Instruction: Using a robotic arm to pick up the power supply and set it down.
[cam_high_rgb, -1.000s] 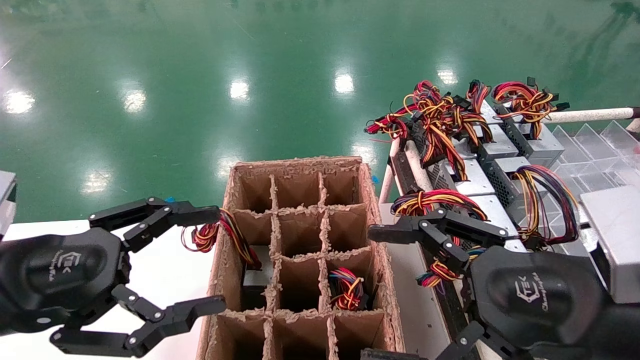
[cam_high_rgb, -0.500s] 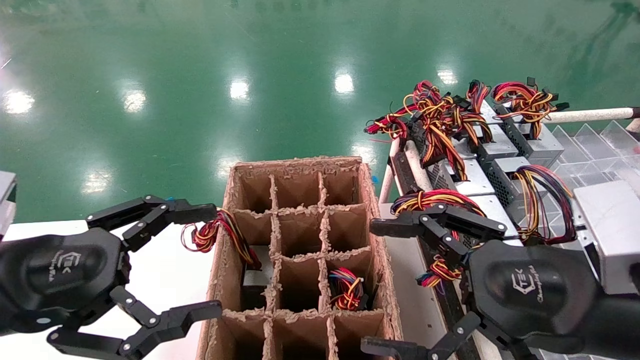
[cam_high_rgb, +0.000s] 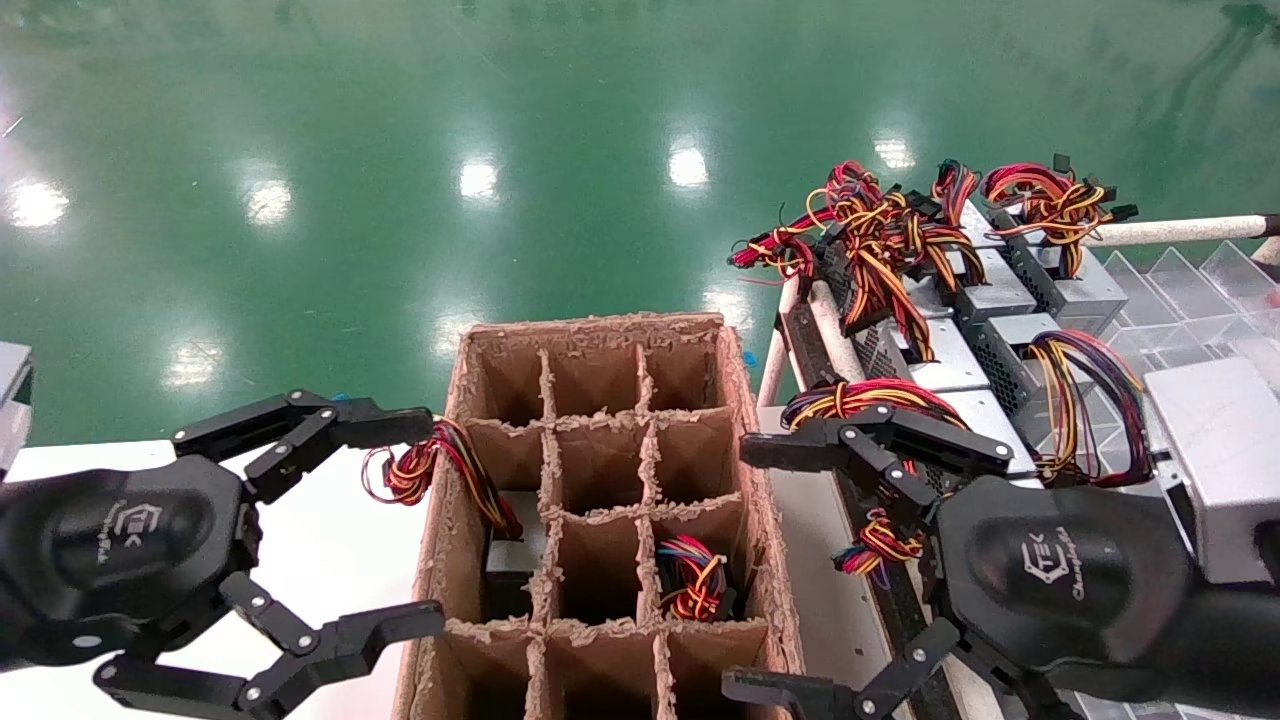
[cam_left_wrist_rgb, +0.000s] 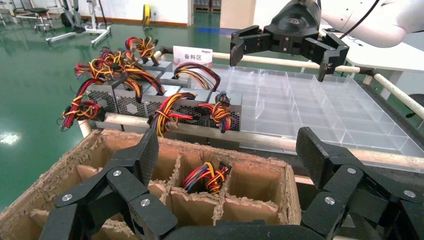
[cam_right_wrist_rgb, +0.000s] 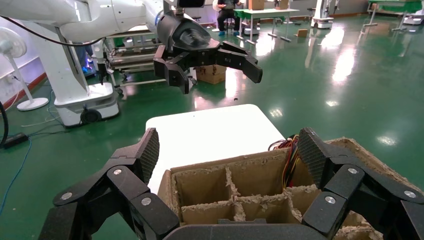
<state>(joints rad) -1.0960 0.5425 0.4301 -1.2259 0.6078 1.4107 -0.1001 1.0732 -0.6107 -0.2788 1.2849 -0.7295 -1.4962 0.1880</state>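
Right gripper (cam_high_rgb: 790, 570) hovered with fingers spread wide and nothing between them, just right of the cardboard box (cam_high_rgb: 600, 520); left gripper (cam_high_rgb: 425, 525) hung likewise open beside the box's left wall, over the white table (cam_high_rgb: 320, 550). One power supply (cam_high_rgb: 695, 580) sat inside a right-column cell, wires up. Farther right, more power supplies (cam_high_rgb: 950, 310) lay in a row on the rack (cam_high_rgb: 800, 330).

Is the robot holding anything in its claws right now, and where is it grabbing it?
Nothing is held. The left gripper hangs open beside the cardboard divider box, and the right gripper hangs open between that box and the rack of power supplies.
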